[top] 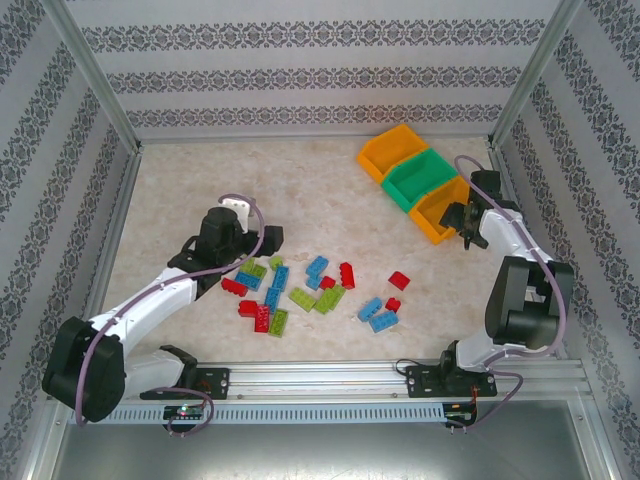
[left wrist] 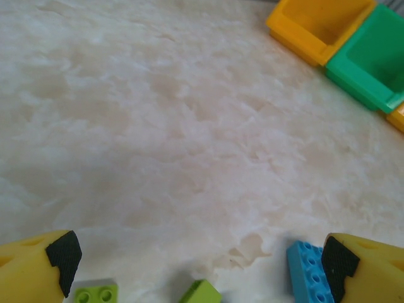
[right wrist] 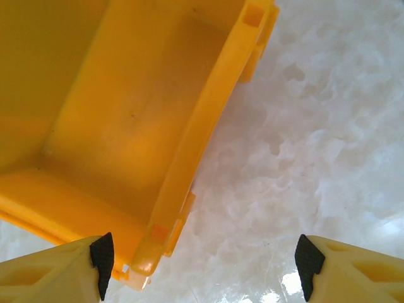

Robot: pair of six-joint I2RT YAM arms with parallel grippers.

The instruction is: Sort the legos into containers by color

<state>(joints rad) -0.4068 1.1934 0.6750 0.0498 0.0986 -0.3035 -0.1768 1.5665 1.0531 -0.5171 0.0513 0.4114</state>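
Hovering over orange bin (right wrist: 95, 126) wall, right pincer (right wrist: 205, 265) apart, empty; left pincer (left wrist: 201, 260) apart above legos (top: 300, 285), blue brick (left wrist: 306, 271) beside one fingertip (left wrist: 338, 265).

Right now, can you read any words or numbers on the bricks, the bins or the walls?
None: no words, numbers or signs can be read.
The legos show only studs, the containers are plain plastic, and the wallpaper has a swirly pattern, not letters.
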